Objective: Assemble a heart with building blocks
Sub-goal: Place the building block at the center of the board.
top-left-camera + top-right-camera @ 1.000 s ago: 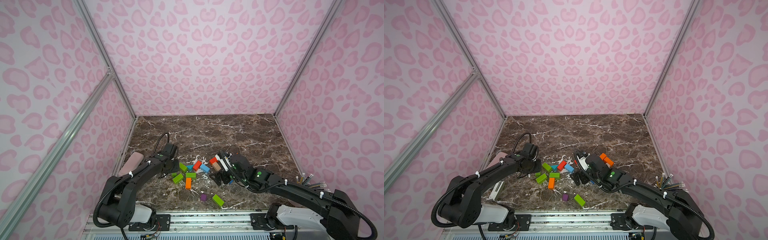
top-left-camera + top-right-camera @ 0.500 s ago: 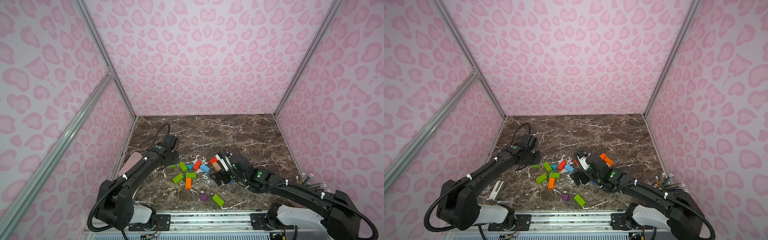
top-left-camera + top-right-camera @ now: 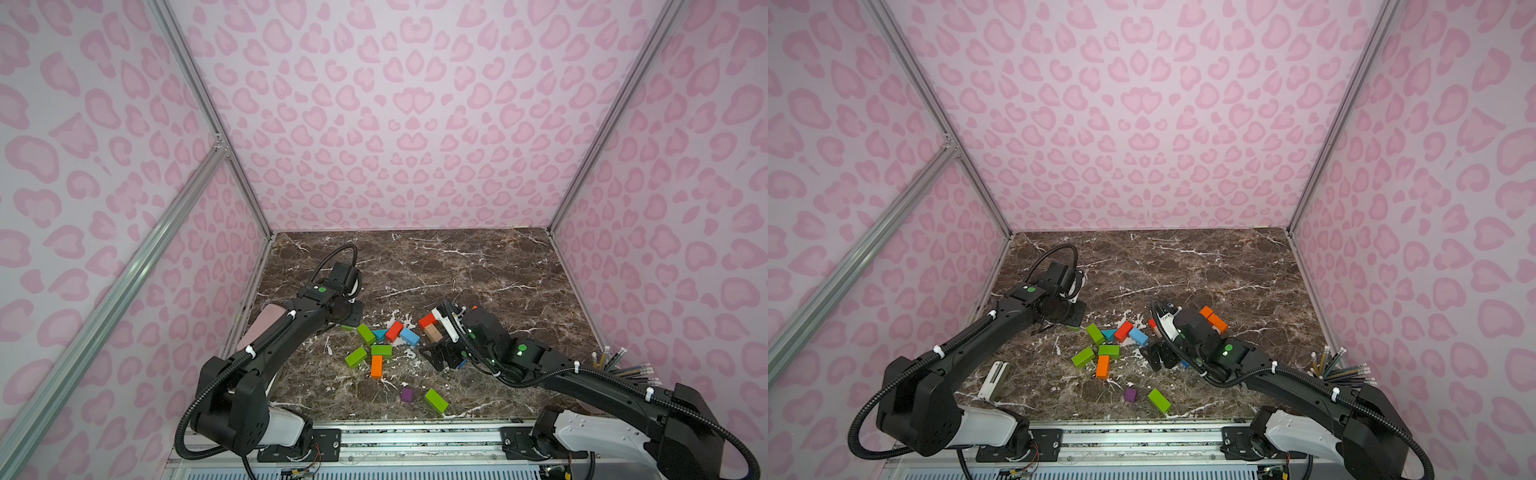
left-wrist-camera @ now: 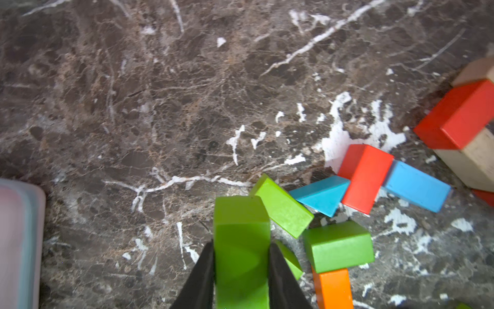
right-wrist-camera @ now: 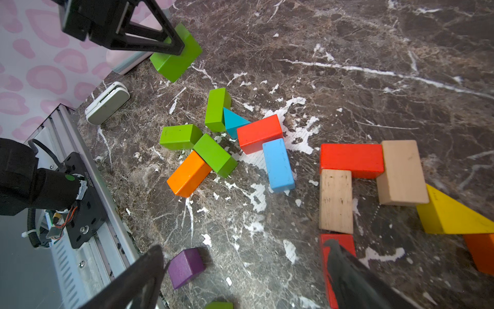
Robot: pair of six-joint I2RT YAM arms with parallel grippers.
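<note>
Since a second ago the left gripper (image 4: 241, 244) has been pulling up and back from the loose pile. It is now carrying a green brick (image 4: 240, 214) clear of the marble table (image 3: 457, 266), its two black fingers (image 4: 199, 278) pinching the brick's long sides, while the right arm is staying where it was. Just below and ahead of that held brick the pile is lying flat: three green bricks (image 5: 215, 155), a teal prism (image 5: 232, 120), a red brick (image 5: 259, 133) and a blue brick (image 5: 278, 164) touching in a chain, and an orange brick (image 5: 188, 174) butting against one of the green ones. The right gripper (image 5: 243, 246) is hovering low with its fingers spread wide, holding nothing. A purple cube (image 5: 185, 267) is sitting just inside one fingertip, and the other fingertip is covering part of a second red brick (image 5: 338, 240). Beyond that fingertip a part-built outline is lying, each piece touching the next: a tan brick (image 5: 335, 200), a long red brick (image 5: 351, 160), a second tan brick (image 5: 402, 172), a yellow prism (image 5: 451, 214) and an orange block (image 5: 481, 251). A white case (image 5: 107, 107) is lying well apart from both grippers.
</note>
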